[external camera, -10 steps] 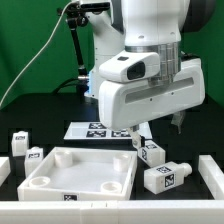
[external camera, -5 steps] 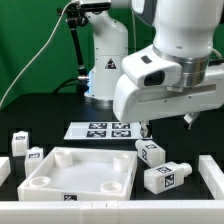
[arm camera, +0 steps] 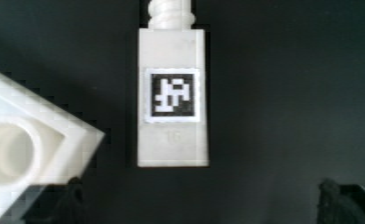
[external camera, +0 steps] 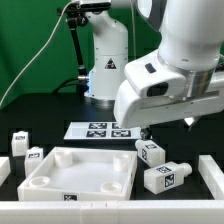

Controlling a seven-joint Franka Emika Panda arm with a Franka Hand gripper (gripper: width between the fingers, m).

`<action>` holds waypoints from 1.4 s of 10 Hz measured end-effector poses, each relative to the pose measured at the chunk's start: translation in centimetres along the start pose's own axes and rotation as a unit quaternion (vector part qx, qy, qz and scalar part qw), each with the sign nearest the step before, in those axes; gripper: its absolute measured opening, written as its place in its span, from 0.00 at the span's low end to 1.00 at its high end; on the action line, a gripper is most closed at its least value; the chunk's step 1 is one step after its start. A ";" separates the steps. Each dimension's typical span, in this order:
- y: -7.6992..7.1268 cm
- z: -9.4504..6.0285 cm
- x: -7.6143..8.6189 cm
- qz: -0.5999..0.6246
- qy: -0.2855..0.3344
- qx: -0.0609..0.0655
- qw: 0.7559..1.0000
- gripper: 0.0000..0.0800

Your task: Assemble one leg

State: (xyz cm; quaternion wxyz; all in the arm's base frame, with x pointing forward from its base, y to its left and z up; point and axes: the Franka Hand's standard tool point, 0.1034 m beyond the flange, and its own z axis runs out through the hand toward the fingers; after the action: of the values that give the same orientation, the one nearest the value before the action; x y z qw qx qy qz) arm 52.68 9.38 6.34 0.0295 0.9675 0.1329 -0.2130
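A white leg (arm camera: 174, 95) lies lengthwise on the black table in the wrist view, with a black-and-white tag on its upper face and a ribbed peg at one end. My gripper (arm camera: 197, 205) hangs above it, open and empty, with a dark fingertip at each side and the leg's plain end a little short of the gap. In the exterior view this leg (external camera: 152, 152) stands out from the white tray's (external camera: 60, 185) corner on the exterior view's right. The arm's white hand (external camera: 170, 85) hides most of the fingers there. The tray's corner also shows in the wrist view (arm camera: 28, 125).
Another leg (external camera: 165, 178) lies nearer the front on the exterior view's right. Two more legs (external camera: 19, 143) (external camera: 33, 156) lie at the exterior view's left. The marker board (external camera: 100, 129) lies behind the tray. White blocks sit at both table edges (external camera: 210, 172).
The arm's hand has swung toward the exterior view's right and now hangs over the leg by the tray's corner. No part has moved.
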 end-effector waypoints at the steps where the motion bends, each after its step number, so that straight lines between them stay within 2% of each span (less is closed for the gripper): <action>1: 0.7 0.1 -0.3 0.032 -0.007 -0.004 0.999 0.81; 2: 0.9 0.0 -0.3 0.065 -0.006 -0.017 0.998 0.81; 6: 0.9 0.3 -0.8 0.066 -0.039 -0.017 0.997 0.81; 7: 0.9 0.7 -1.4 0.059 -0.085 -0.015 0.995 0.81; 9: 1.1 1.4 -0.7 0.039 -0.137 -0.010 0.990 0.81; 11: 0.5 0.7 -0.4 0.037 -0.212 -0.002 0.977 0.81; 12: 0.2 0.5 0.2 0.034 -0.226 0.009 0.973 0.81; 14: 0.1 0.5 0.5 0.024 -0.235 0.013 0.972 0.81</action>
State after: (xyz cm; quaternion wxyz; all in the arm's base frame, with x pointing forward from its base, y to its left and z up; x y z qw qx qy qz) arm 52.95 9.36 5.70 0.0525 0.8935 0.0958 -0.4355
